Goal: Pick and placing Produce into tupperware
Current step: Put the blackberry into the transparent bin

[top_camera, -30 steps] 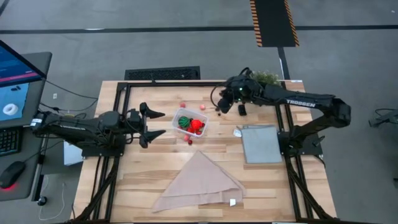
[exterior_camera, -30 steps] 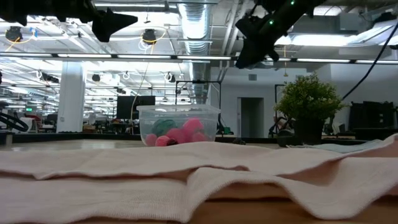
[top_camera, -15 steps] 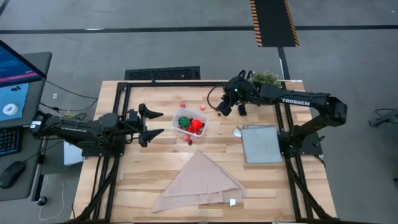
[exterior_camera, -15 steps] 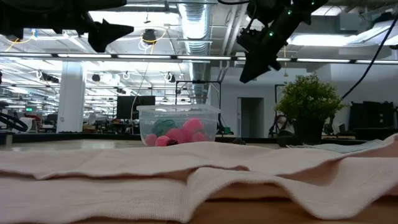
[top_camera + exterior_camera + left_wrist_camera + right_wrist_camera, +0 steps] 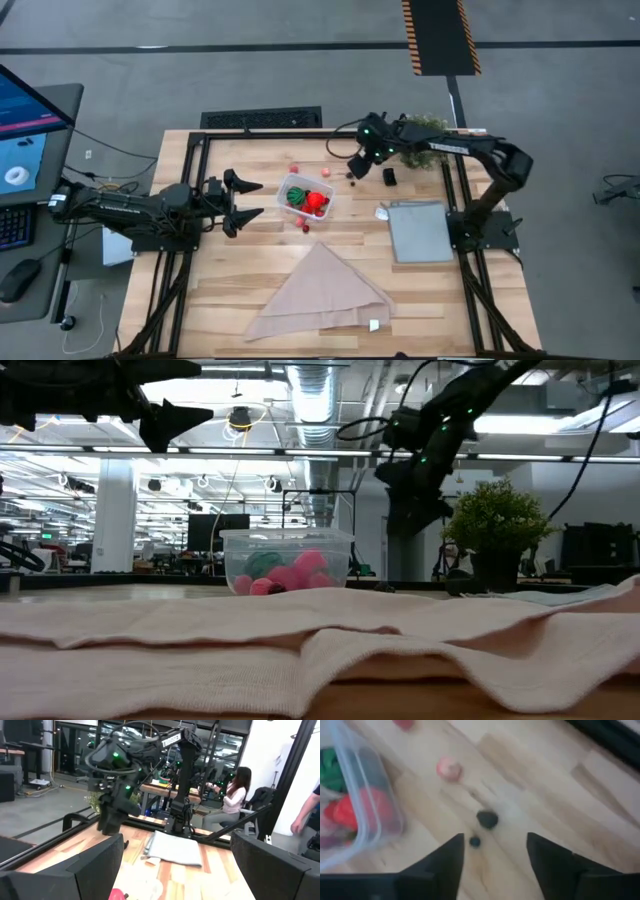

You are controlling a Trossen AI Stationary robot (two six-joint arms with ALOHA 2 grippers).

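produce, a dark berry, sits loose by the tupperware; the right gripper, fingers apart above it, could nudge it rolling away.

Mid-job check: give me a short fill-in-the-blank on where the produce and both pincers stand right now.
1. The green striped ball lies ____ the clear tub.
2. The right pincer hangs over two ____ bits on the wood, fingers apart.
3. The pink berry lies ____ the tub.
4. The left pincer stands ____, holding nothing.

Missing words: inside; dark; outside; open
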